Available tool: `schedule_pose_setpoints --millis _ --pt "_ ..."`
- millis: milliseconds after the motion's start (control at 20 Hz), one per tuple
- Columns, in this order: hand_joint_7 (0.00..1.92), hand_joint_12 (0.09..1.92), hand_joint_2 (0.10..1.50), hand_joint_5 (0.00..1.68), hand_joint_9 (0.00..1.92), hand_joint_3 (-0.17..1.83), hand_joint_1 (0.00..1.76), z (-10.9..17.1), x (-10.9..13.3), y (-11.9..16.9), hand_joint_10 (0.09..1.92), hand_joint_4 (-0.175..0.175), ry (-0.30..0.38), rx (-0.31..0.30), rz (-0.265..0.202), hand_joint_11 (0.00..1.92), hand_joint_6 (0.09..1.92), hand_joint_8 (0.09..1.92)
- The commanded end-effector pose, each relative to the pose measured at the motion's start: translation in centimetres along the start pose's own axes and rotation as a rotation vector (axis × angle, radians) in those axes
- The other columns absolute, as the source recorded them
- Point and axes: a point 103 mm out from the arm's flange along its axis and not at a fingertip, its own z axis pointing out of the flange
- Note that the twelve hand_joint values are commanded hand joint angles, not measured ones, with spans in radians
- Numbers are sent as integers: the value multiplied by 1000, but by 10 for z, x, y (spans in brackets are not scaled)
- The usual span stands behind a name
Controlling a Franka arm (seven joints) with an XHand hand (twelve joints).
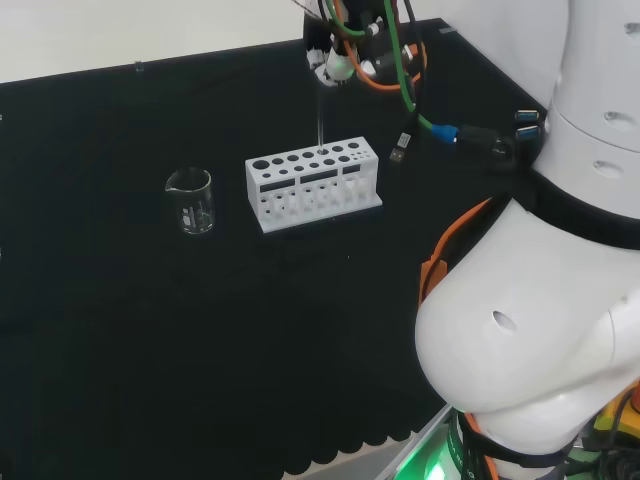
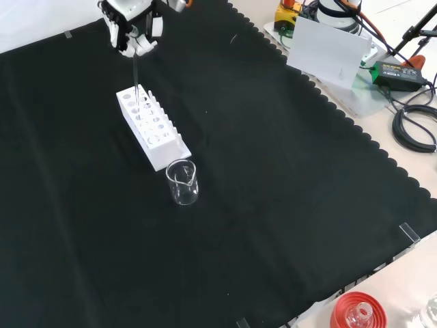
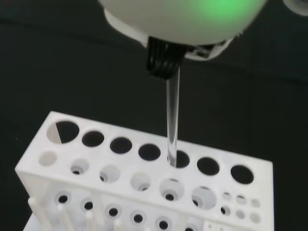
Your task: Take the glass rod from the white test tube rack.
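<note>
In the head view the hand [image 1: 335,55] hung over the white rack [image 1: 313,184] at the far side of the bench, fingers curled downward and pinching the top of the glass rod [image 1: 320,115]. The rod stood upright, its lower end reaching the rack's back row of holes. Orange and green cables [image 1: 400,70] trailed from the wrist to the right. A clear beaker [image 1: 191,200] stood left of the rack, apart from it, and the arm's big white links [image 1: 540,300] filled the right side.

In the front view the hand [image 2: 131,31] came in from the top edge, fingers closed on the rod [image 2: 136,78] directly above the far end of the rack [image 2: 151,128]. The rod ran straight down to a hole near that end. The beaker [image 2: 182,182] stood just beside the rack's near end, close to touching it. A red ribbed stand [image 2: 357,313] sat at the bottom edge, off the cloth.

In the wrist view the rod [image 3: 172,120] hung from dark fingertips [image 3: 161,60] and its tip was at the rim of a back-row hole of the rack [image 3: 139,178]; whether it was still inside could not be told.
</note>
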Motion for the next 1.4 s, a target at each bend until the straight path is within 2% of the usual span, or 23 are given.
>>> schedule_pose_setpoints --millis 50,500,650,800,1400 --pt "1376 605 531 1127 1808 936 1326 -25 10 -27 374 -175 -30 -36 -14 1616 866 829" --pt "1372 604 535 1135 1821 925 1326 -52 27 -48 363 -175 -45 -75 -22 1622 837 841" --pt "1582 593 569 1192 1850 891 1231 -58 33 -53 322 -175 -43 -86 -29 1637 884 643" --pt "1641 586 574 1205 1864 886 1213 -63 36 -58 299 -175 -35 -101 -32 1643 889 566" --pt "1658 585 576 1206 1874 883 1210 -68 40 -71 291 -175 -19 -127 -43 1648 890 547"
